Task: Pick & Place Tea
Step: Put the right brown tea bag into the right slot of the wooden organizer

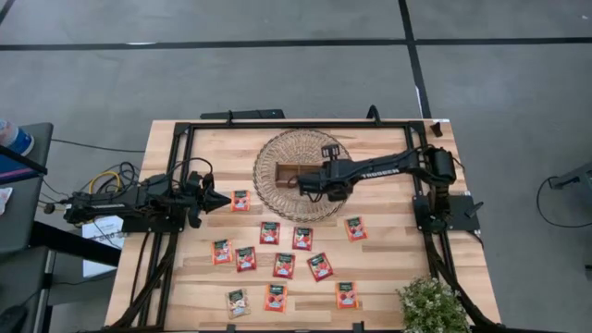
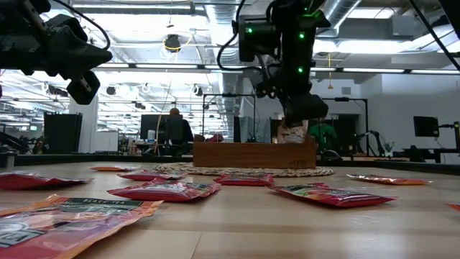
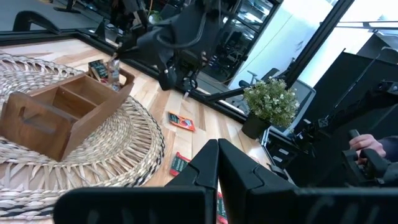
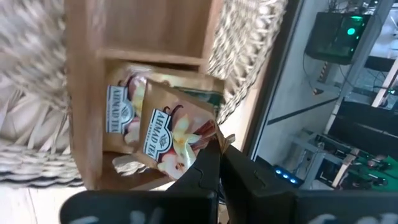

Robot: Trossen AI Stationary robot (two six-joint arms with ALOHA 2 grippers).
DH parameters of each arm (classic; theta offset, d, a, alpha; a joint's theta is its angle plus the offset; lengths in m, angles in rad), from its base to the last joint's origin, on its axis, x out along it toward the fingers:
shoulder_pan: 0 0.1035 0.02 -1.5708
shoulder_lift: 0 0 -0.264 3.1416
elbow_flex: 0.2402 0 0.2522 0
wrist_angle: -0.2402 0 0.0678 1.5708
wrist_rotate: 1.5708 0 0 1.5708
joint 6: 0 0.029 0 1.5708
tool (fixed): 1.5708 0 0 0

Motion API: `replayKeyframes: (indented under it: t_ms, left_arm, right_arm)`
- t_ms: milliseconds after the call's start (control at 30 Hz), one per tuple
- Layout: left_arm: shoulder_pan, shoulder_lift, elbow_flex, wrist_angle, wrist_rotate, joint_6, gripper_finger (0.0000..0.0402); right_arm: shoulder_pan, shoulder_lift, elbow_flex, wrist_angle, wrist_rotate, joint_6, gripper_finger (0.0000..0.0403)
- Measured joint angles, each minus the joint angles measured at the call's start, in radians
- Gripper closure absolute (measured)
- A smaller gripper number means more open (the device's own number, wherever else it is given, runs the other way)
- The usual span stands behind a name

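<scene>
The table carries a round woven mat with a wooden tray on it, and red sachets scattered nearer the front edge. The right gripper hangs over the tray's end compartment, fingers pinched on a pale sachet by its corner; it dangles straight below, long side upright, above one already inside. The left gripper waits shut and empty, near the mat.

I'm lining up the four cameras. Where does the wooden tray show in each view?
High view: wooden tray on the woven mat, under the right gripper.
Low view: tray mid-picture, behind the sachets.
Left wrist view: tray at left, on the mat.
Right wrist view: tray, a sachet over it.
Shared landmark: the mat.
</scene>
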Motion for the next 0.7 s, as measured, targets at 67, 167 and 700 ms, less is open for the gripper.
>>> replayKeyframes:
  t_ms: [67,167,700]
  left_arm:
    - [0.000,0.000,0.000,0.000,0.000,0.000,0.0402]
    - [0.000,0.000,0.000,0.000,-0.008,0.000,0.0402]
    - [0.000,0.000,0.000,0.000,-0.020,0.000,0.0402]
  right_arm:
    - [0.004,0.000,-0.007,0.012,0.000,0.000,0.0403]
    - [0.007,0.000,-0.008,0.038,0.000,0.000,0.0403]
    - [-0.002,0.000,-0.075,0.066,-0.023,-0.008,0.0403]
